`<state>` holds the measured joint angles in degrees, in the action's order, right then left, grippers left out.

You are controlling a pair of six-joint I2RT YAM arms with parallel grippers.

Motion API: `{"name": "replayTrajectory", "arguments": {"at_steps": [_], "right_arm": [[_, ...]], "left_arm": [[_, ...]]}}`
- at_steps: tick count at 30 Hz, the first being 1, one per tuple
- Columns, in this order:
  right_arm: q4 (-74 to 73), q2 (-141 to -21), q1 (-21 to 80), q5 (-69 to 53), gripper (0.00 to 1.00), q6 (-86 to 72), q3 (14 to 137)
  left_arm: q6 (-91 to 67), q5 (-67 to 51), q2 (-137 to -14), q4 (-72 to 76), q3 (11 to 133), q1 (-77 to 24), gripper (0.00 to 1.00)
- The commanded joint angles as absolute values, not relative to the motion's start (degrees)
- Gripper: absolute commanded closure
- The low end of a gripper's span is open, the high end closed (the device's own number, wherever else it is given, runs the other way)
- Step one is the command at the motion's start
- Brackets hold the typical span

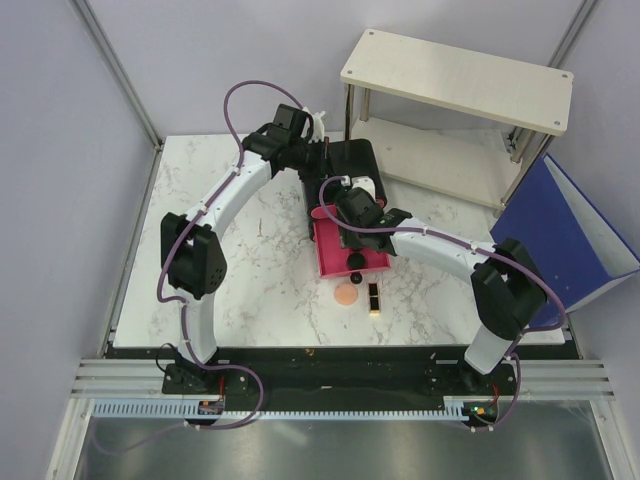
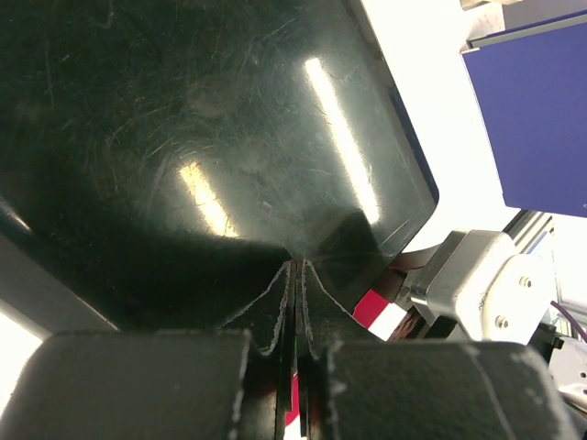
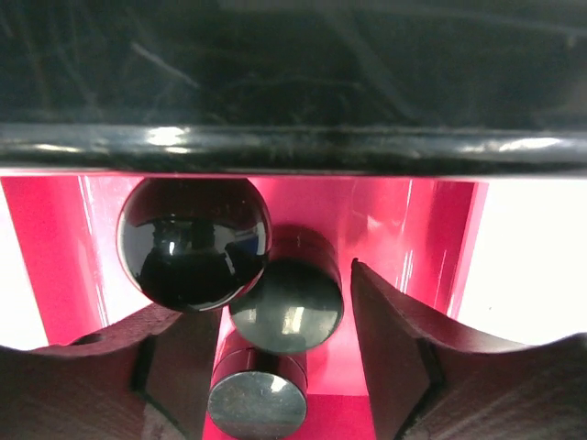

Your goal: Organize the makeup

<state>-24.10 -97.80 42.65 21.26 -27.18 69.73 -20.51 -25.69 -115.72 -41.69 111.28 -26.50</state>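
Note:
A black box (image 1: 352, 158) stands at the table's middle back, with its pink drawer (image 1: 325, 255) pulled out toward me. My right gripper (image 1: 350, 240) hangs open over the drawer. In the right wrist view a glossy black round jar (image 3: 194, 243), a second black jar (image 3: 286, 307) and a dark cylinder (image 3: 257, 403) lie on the drawer floor (image 3: 385, 220) between and ahead of the fingers (image 3: 394, 339). A peach disc (image 1: 346, 294) and a black-gold lipstick (image 1: 374, 297) lie on the table in front of the drawer. My left gripper (image 2: 298, 275) is shut, tips against the box's glossy top (image 2: 183, 137).
A pale wooden two-tier shelf (image 1: 460, 80) stands at the back right. A blue bin (image 1: 565, 235) leans at the right edge, also seen from the left wrist (image 2: 541, 119). The right arm's metal wrist part (image 2: 468, 275) sits close beside the left fingers.

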Motion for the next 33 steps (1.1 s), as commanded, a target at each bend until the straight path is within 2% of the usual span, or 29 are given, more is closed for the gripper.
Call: {"name": "replayTrajectory", "arguments": {"at_steps": [1, 14, 17, 24, 33], "right_arm": [[-22.50, -95.54, 42.98, 21.97, 0.31, -27.69, 71.45], [-25.57, -87.64, 43.50, 19.43, 0.30, -27.69, 72.07], [-26.98, -83.59, 45.26, 17.50, 0.32, -26.55, 70.32], [-27.51, -76.47, 52.11, 11.61, 0.49, -26.72, 60.05], [-23.82, -77.25, 64.68, 13.27, 0.52, -27.33, 52.04]], "left_arm": [[-17.05, -19.25, -120.94, -53.88, 108.54, -26.02, 0.98], [-17.14, -19.42, -121.20, -53.96, 108.90, -25.93, 0.98], [-17.05, -19.42, -121.29, -53.88, 108.98, -25.84, 0.98], [-17.49, -20.21, -121.82, -53.96, 109.34, -25.58, 0.98], [-17.40, -20.30, -121.90, -53.88, 109.16, -25.58, 0.98]]}}
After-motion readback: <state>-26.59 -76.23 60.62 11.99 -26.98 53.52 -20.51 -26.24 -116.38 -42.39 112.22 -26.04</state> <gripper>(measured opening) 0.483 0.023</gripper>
